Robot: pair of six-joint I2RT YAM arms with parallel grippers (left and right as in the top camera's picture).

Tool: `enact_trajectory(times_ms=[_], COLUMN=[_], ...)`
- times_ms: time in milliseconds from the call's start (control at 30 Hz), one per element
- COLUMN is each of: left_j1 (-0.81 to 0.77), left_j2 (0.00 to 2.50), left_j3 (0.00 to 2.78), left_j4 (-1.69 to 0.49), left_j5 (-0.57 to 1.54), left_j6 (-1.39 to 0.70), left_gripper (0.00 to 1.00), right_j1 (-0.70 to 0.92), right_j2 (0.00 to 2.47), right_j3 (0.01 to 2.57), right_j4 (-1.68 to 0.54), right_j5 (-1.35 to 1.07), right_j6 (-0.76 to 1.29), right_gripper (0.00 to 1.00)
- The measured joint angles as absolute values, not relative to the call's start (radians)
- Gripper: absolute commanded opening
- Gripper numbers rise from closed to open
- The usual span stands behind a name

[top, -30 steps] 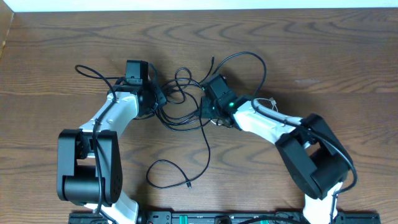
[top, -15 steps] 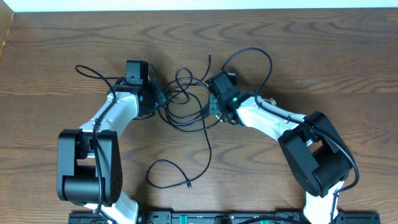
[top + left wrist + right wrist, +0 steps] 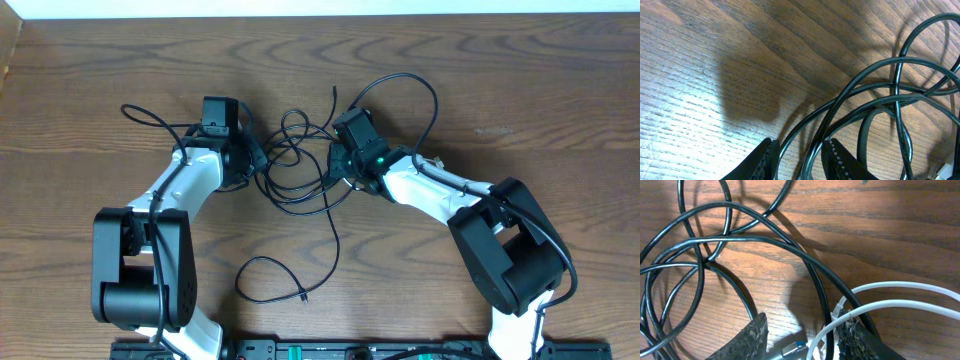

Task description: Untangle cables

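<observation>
Two black cables [image 3: 897, 61] leave the frame inside the left gripper [image 3: 801, 146].

The desk [image 3: 560, 80] is mid-brown wood with darker wavy grain, and a white strip [image 3: 320, 8] edges it at 12 o'clock. The black cables [image 3: 745, 239] are glossy. The white cable [image 3: 905, 284] shows at 4 o'clock in the right wrist view, beside a silver plug [image 3: 792, 349] tinted blue. The left arm [image 3: 185, 180] and right arm [image 3: 430, 195] are white with black joints, and a green light [image 3: 380, 157] glows on the right one. The left tool [image 3: 799, 150] and right tool [image 3: 804, 325] are matt black, with dotted pads.
</observation>
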State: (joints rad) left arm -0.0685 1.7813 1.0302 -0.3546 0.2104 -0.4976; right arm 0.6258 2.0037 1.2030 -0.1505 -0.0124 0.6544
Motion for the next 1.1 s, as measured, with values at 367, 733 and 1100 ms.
enact_trajectory(times_ms=[367, 733, 1100], left_j1=[-0.068, -0.068, -0.068], left_j2=[1.781, 1.781, 1.781], left_j3=[1.03, 1.03, 1.03], left_j4=[-0.355, -0.355, -0.355], left_j5=[0.21, 0.21, 0.21], left_j6=[-0.498, -0.498, -0.498], left_gripper=[0.33, 0.33, 0.33], right_j1=[0.606, 0.606, 0.608], right_j2=[2.004, 2.004, 2.004], right_j3=[1.203, 1.198, 1.194], right_j4=[-0.148, -0.125, -0.116], right_j5=[0.012, 0.062, 0.087], right_j6=[0.765, 0.873, 0.892], right_gripper=[0.4, 0.28, 0.21])
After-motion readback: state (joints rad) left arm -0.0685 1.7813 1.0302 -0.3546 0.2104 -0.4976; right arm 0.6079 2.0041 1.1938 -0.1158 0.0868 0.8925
